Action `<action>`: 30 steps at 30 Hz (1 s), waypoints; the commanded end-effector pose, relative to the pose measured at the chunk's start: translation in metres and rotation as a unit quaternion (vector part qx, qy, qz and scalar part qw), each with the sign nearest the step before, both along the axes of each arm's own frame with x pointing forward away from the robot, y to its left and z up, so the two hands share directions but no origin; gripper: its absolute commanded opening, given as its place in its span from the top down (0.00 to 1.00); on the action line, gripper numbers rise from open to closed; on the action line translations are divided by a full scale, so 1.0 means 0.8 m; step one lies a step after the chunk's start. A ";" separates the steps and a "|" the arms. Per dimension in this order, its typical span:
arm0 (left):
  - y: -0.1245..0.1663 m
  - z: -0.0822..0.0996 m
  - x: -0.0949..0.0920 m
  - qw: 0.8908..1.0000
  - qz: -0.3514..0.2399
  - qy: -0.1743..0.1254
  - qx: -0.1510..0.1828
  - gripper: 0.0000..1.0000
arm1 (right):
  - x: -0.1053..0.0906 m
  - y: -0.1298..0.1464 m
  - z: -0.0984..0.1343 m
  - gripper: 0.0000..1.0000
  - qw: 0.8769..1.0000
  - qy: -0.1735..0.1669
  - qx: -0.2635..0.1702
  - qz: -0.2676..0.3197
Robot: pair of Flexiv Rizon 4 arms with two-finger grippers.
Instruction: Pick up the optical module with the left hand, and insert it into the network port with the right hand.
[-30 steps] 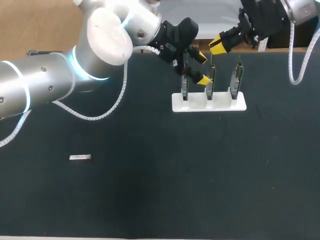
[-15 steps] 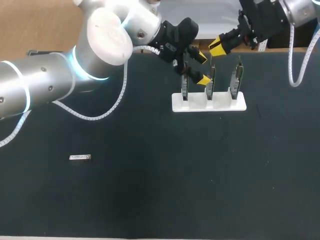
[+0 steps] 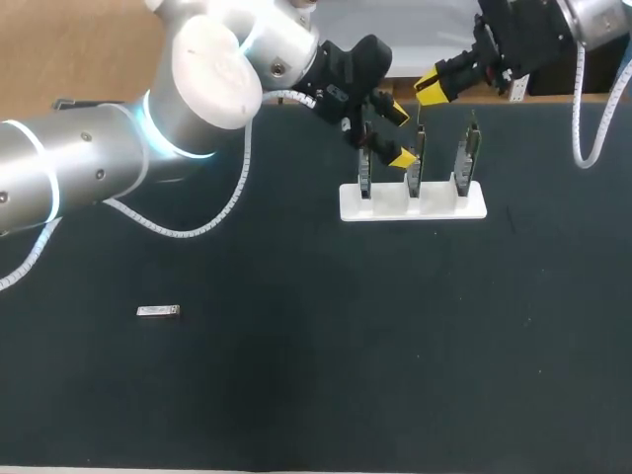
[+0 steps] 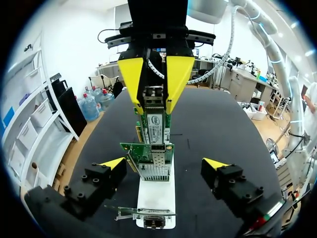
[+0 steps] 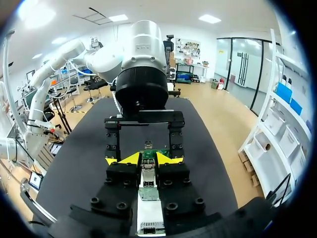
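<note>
though wide apart, left fingers [image 4: 113, 163] empty

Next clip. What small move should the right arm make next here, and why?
Probably ease the right gripper closer to the network card beside its tips, in the white rack. It looks shut on an optical module, lined up with that card but seemingly not yet seated. The left gripper is open at the rack, holding nothing.
</note>
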State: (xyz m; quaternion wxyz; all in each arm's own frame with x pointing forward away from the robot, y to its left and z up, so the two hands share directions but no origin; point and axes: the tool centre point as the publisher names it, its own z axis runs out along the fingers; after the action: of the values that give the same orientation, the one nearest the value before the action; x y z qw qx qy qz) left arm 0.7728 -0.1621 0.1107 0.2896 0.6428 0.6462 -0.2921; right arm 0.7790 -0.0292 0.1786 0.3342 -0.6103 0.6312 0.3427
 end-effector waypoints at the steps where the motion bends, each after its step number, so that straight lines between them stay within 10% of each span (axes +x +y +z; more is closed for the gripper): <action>1: -0.001 0.000 0.001 1.000 0.000 0.001 0.002 0.00 | -0.002 -0.001 -0.003 1.00 1.000 0.001 0.000 -0.002; 30: -0.001 0.000 0.001 1.000 0.000 0.001 0.002 0.00 | 0.002 0.000 -0.001 1.00 1.000 -0.002 0.001 0.011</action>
State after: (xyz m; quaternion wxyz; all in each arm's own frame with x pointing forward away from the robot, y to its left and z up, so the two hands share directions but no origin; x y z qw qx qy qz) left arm 0.7728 -0.1621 0.1107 0.2896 0.6428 0.6462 -0.2921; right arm 0.7790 -0.0294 0.1771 0.3333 -0.6164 0.6239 0.3460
